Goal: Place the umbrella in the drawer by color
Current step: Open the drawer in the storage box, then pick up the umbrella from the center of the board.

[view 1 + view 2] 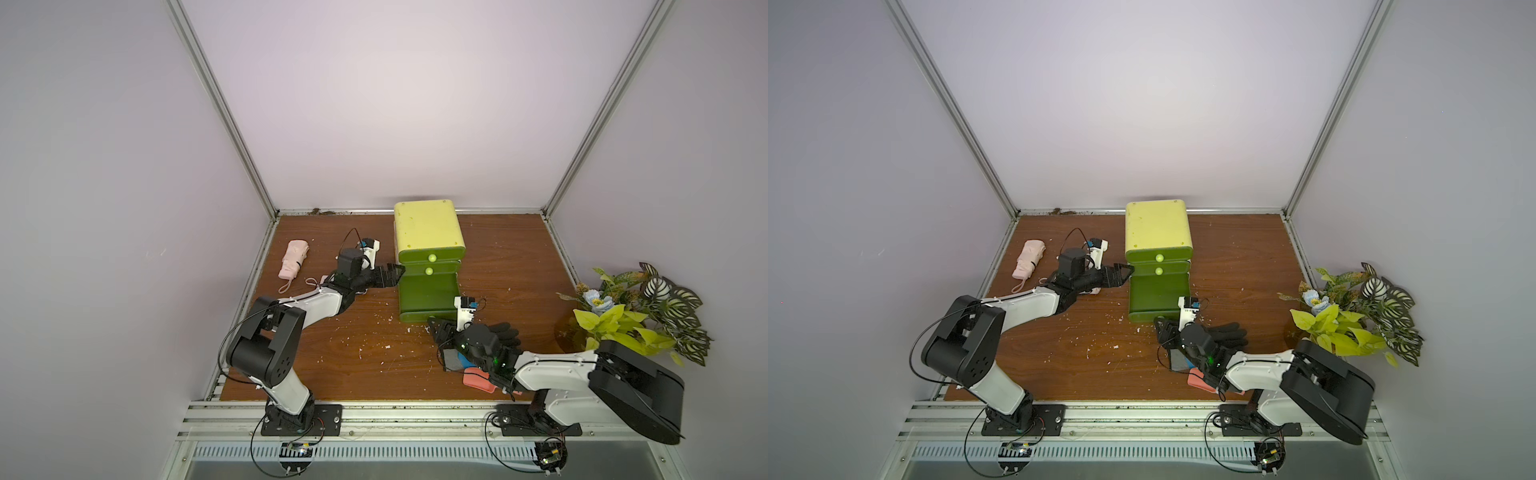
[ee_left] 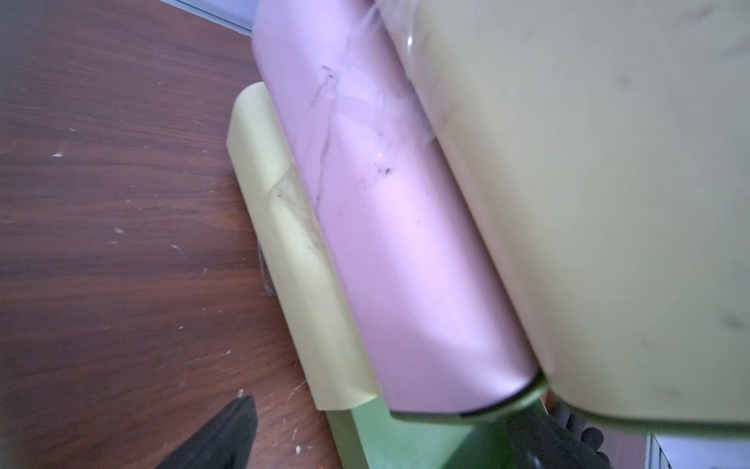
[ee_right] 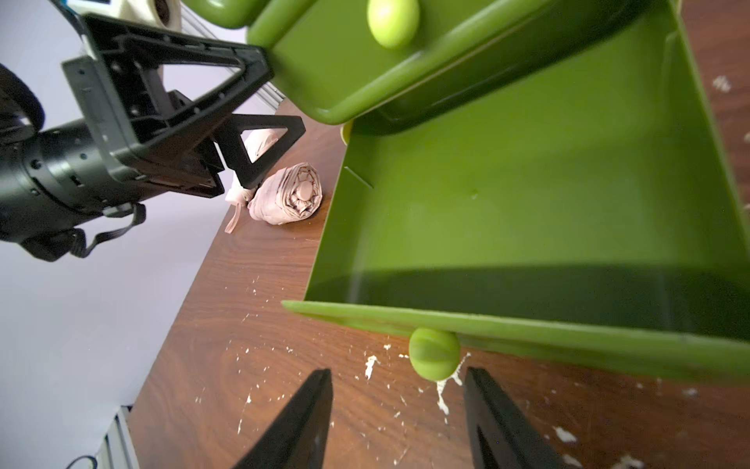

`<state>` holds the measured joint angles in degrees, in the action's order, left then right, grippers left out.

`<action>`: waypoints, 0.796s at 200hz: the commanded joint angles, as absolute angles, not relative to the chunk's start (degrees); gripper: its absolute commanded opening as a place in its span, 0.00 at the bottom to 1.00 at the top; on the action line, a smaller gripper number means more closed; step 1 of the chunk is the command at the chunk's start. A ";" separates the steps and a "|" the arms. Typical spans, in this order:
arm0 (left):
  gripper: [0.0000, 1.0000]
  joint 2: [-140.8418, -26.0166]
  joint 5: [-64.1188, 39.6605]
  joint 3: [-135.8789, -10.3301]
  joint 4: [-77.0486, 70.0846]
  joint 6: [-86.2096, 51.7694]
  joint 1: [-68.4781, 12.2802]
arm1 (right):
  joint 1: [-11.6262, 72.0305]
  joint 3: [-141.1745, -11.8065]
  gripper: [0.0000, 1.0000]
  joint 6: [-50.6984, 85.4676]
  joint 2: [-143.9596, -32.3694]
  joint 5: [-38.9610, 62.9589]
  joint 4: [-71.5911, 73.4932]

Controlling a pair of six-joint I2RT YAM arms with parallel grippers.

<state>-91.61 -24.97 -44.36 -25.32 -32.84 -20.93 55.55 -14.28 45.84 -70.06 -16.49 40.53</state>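
The pink umbrella point(image 1: 294, 259), a soft pleated fabric roll with a loop strap, lies untouched on the wood-grain table point(image 1: 353, 353), left of the cabinet point(image 1: 428, 232). The left hand point(image 1: 392, 274), jaws spread, sits against that smooth, round-cornered plastic casing. Its bottom drawer point(image 1: 428, 295) stands pulled out and empty, and the right hand point(image 3: 399, 406) hangs open just off the ball knob point(image 3: 433, 353), so fetching the umbrella looks next.

Bottom drawer point(image 3: 527, 203) open from above, middle drawer point(image 3: 345, 73) overhanging its rear, left tool point(image 1: 395, 277) beside cabinet point(image 1: 426, 228)
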 commanded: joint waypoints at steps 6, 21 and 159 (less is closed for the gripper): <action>0.99 -84.73 -18.38 -41.24 -23.03 -37.77 -20.38 | 55.86 -16.52 0.67 32.38 -58.86 -19.69 26.67; 0.99 -80.21 -12.83 -40.36 -18.03 -38.25 -20.34 | 55.83 -17.65 0.75 25.23 -52.65 -21.42 22.38; 0.90 -76.30 -9.39 -19.69 -32.51 -68.71 -4.13 | 55.15 -4.20 0.90 1.20 -32.01 -32.54 38.02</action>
